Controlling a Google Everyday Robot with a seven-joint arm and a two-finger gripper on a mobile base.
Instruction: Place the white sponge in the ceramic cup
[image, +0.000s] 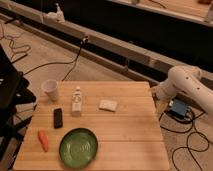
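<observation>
The white sponge (107, 104) lies flat on the wooden table (125, 135), right of centre toward the far edge. The ceramic cup (50, 90) stands upright at the table's far left corner, well left of the sponge. The white arm (182, 82) reaches in from the right. Its end with the gripper (156, 93) sits low beside the table's far right corner. It is well right of the sponge and touches nothing on the table.
A small white bottle-like figure (76, 100) stands between cup and sponge. A black flat device (58, 117), an orange carrot-like piece (43, 140) and a green plate (78, 146) lie front left. A blue box (178, 109) and cables sit on the floor at right.
</observation>
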